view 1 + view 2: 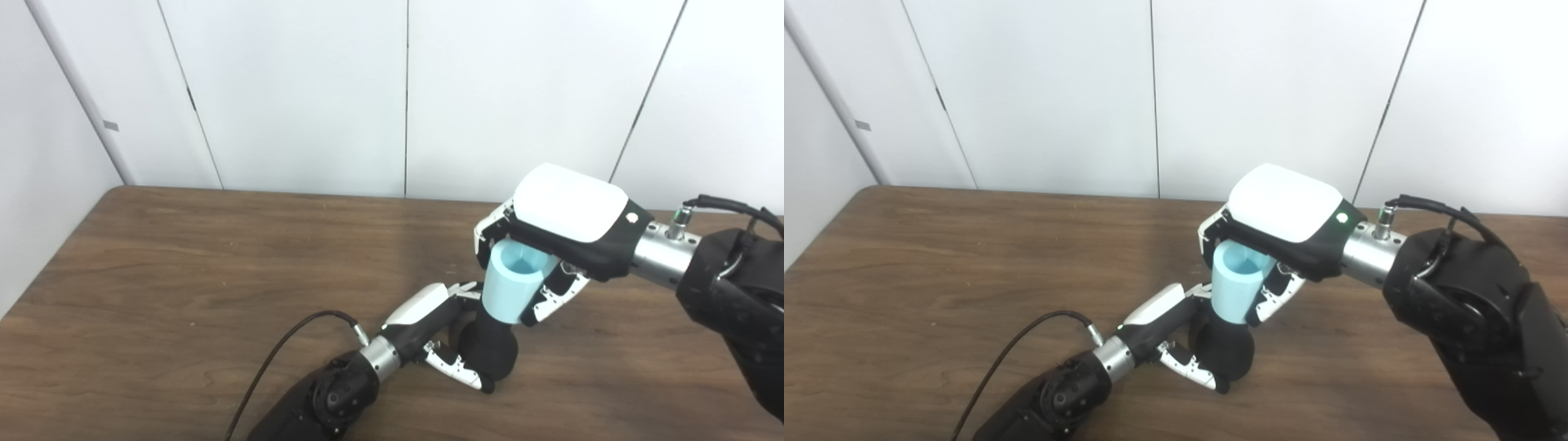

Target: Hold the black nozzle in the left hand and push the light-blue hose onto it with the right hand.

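Note:
The black nozzle (488, 348) stands upright on the wooden table (184, 275), wide at its base and narrowing upward. My left hand (432, 334) is part open around it from the left, fingers wrapped around its lower body. A short light-blue hose (511, 282), an open-topped tube, sits over the nozzle's upper end. My right hand (551, 245) grips this hose from above and behind, with fingers on both sides. In the right eye view the hose (1237, 285) and nozzle (1226, 352) line up vertically. The joint between them is hidden inside the hose.
A black cable (275, 361) loops over the table from my left wrist. White wall panels (404, 92) stand right behind the table's far edge. The table's left edge runs close to a side wall.

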Tool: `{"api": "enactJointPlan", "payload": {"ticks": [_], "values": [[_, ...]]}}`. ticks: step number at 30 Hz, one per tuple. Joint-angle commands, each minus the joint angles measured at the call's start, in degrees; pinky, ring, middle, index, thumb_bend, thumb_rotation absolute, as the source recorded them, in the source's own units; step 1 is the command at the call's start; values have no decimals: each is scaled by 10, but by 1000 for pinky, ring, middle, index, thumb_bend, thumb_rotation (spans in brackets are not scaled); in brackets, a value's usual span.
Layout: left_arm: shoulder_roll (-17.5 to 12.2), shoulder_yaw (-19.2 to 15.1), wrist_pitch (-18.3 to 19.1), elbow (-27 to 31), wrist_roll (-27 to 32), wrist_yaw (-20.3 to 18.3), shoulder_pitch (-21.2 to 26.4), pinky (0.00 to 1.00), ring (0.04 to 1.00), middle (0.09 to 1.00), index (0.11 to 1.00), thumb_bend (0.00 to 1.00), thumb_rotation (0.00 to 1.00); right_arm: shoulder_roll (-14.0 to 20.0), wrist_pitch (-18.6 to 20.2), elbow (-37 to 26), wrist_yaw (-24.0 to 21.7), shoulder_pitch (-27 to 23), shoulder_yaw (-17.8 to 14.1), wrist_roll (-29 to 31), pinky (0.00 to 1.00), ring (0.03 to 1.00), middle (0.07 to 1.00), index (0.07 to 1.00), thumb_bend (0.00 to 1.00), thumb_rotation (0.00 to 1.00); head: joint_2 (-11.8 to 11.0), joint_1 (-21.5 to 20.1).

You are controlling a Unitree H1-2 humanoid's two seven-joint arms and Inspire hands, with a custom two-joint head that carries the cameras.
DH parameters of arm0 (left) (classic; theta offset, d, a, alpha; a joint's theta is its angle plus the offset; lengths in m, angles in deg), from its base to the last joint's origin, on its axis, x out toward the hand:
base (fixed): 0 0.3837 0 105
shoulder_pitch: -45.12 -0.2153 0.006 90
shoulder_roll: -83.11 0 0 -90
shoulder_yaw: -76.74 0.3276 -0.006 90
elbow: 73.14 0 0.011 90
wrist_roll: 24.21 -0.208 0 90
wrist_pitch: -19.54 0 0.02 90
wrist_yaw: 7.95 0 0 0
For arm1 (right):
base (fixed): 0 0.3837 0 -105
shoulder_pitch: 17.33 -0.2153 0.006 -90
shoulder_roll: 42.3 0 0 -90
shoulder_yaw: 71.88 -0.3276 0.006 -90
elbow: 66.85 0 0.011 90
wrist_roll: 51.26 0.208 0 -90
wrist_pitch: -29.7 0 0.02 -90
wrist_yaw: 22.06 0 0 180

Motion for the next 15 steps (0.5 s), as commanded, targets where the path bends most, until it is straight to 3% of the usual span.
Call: {"api": "enactJointPlan", "payload": {"ticks": [1,8,15], "values": [[-6,51,123,-80,-58,-71,-61,1000,988,820,480,523,67,13,-16,-2,36,-33,-24,8,185,259,472,482,531,0,1,-7],[-20,47,110,-74,-55,-73,-67,1000,989,823,481,522,65,-2,-10,-7,26,-37,-16,-3,201,269,408,511,524,0,-1,-38],[-32,44,93,-76,-51,-70,-72,1000,986,809,481,522,64,-14,3,-10,15,-39,-9,-13,225,279,404,514,523,0,-3,-60]]}}
